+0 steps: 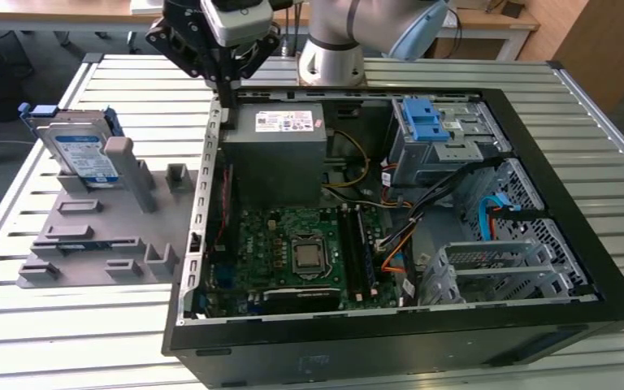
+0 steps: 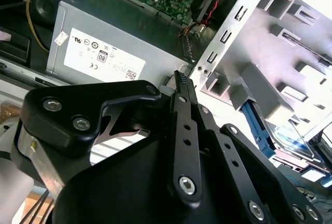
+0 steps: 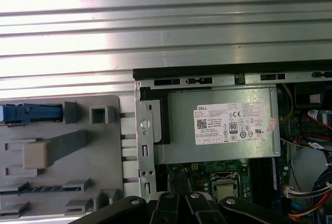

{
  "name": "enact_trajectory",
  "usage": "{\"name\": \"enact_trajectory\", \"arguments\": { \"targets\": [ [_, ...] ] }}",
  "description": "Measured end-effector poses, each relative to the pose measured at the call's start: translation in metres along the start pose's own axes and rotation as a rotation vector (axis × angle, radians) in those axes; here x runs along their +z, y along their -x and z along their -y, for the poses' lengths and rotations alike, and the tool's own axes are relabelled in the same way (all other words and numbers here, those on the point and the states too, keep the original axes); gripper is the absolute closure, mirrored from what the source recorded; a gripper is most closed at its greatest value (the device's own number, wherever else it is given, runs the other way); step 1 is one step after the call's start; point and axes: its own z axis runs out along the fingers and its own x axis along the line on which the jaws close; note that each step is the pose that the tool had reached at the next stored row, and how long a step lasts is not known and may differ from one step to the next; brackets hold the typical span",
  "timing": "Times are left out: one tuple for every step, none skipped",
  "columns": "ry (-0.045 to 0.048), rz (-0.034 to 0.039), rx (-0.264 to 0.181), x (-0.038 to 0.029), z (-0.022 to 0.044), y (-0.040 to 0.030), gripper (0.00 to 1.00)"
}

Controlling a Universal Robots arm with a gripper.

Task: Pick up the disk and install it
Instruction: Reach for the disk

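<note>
The disk (image 1: 79, 150) is a silver drive with a white-and-blue label in a blue bracket. It stands on edge, leaning in the grey holder (image 1: 106, 236) at the exterior view's left, outside the computer case. Its blue bracket edge also appears in the first wrist view as the disk (image 3: 31, 113), and it lies past the case wall in the second wrist view as the disk (image 2: 288, 136). My gripper (image 1: 225, 99) hangs above the case's rear left wall, beside the power supply (image 1: 279, 150). Its black fingers (image 2: 180, 86) are pressed together, holding nothing. It is well apart from the disk.
The open black computer case (image 1: 572, 203) holds the motherboard (image 1: 290, 252), a grey cage with a blue latch (image 1: 442, 130) at the back right, and another metal cage (image 1: 496, 268) at the front right. Cables (image 1: 421, 211) cross the middle. The ribbed metal table (image 1: 616, 122) surrounds the case.
</note>
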Motion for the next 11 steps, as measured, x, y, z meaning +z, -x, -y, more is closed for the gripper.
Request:
{"name": "enact_trajectory", "arguments": {
  "targets": [
    [0.0000, 0.0000, 0.000, 0.0000, 0.0000, -0.0002, 0.89],
    [0.0000, 0.0000, 0.000, 0.0001, 0.0001, -0.0005, 0.89],
    [0.0000, 0.0000, 0.000, 0.0001, 0.0001, -0.0007, 0.89],
    [0.0000, 0.0000, 0.000, 0.0001, 0.0001, -0.0010, 0.89],
    [0.0000, 0.0000, 0.000, 0.0001, 0.0001, -0.0013, 0.89],
    [0.0000, 0.0000, 0.000, 0.0001, 0.0001, -0.0015, 0.89],
    [0.0000, 0.0000, 0.000, 0.0002, 0.0001, -0.0018, 0.89],
    [0.0000, 0.0000, 0.000, 0.0002, 0.0002, -0.0020, 0.89],
    [0.0000, 0.0000, 0.000, 0.0002, 0.0002, -0.0023, 0.89],
    [0.0000, 0.0000, 0.000, 0.0003, 0.0002, -0.0025, 0.89],
    [0.0000, 0.0000, 0.000, 0.0003, 0.0002, -0.0028, 0.89]
  ]
}}
